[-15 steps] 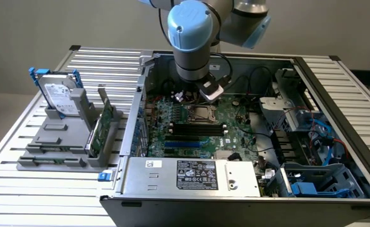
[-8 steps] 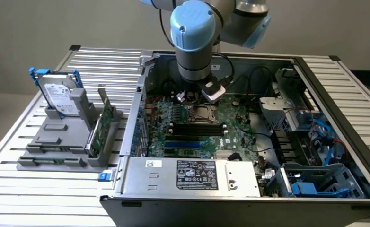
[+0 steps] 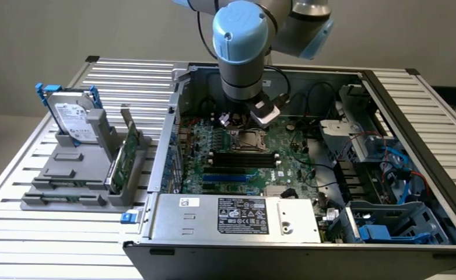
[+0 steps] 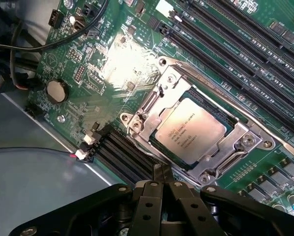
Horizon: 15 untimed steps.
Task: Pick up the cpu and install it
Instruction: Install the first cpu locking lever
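Above the motherboard (image 4: 112, 64), inside the open computer case (image 3: 414, 116), my tool (image 4: 161, 173) hangs with its black fingers (image 4: 158, 177) pressed together, gripping nothing. Just beyond the fingertips: the cpu (image 4: 190, 130), silvery top up, seated flat in the metal socket frame (image 4: 147, 105) on the green board. Beside the socket: long black memory slots (image 4: 245, 44). Seen from the exterior view, on the desk (image 3: 25, 230) to the exterior view's left of the case: grey holder (image 3: 65, 175) carrying a hard drive (image 3: 74, 119) and a green circuit card (image 3: 125, 154), both upright.

A slatted metal table (image 3: 25, 227) carries a computer case (image 3: 290, 233) and grey rack (image 3: 72, 181).
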### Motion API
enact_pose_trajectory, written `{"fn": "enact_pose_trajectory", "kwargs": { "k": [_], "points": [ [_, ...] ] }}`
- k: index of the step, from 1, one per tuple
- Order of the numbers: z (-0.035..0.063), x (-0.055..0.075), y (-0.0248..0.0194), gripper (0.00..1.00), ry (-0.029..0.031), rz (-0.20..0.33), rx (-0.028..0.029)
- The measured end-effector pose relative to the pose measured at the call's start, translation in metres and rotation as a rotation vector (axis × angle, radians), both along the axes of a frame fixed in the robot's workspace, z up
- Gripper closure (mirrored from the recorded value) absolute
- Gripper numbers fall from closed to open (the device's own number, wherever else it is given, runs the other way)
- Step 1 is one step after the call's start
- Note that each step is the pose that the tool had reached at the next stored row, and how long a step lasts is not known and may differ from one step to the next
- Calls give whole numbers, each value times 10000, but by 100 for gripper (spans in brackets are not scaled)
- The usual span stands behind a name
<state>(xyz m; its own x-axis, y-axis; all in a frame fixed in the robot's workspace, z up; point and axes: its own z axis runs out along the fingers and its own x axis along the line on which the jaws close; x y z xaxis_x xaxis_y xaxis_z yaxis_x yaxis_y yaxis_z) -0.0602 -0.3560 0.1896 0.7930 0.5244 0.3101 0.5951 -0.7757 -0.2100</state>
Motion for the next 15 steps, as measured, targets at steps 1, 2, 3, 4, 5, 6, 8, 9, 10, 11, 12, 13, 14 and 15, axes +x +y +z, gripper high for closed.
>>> {"fn": "enact_pose_trajectory", "kwargs": {
  "k": [1,2,3,4,5,6,8,9,10,11,12,13,14,15],
  "points": [
    [-1,4,0,89,1,-3,-13],
    [-6,25,-1,89,3,-17,-77],
    [-6,30,2,89,5,-28,-82],
    [-8,34,23,89,4,-39,-68],
    [-9,34,31,89,2,-44,-75],
    [-6,34,36,89,8,-48,-80],
    [-6,33,42,89,10,-54,-82],
    [-6,33,45,89,11,-57,-81],
    [-5,34,48,89,12,-60,-81],
    [-4,34,51,89,12,-63,-79],
    [-2,34,51,89,14,-65,-79],
    [5,34,51,89,15,-68,-78],
    [18,33,52,89,20,-69,-75],
    [37,32,52,89,25,-71,-71]
  ]
}}
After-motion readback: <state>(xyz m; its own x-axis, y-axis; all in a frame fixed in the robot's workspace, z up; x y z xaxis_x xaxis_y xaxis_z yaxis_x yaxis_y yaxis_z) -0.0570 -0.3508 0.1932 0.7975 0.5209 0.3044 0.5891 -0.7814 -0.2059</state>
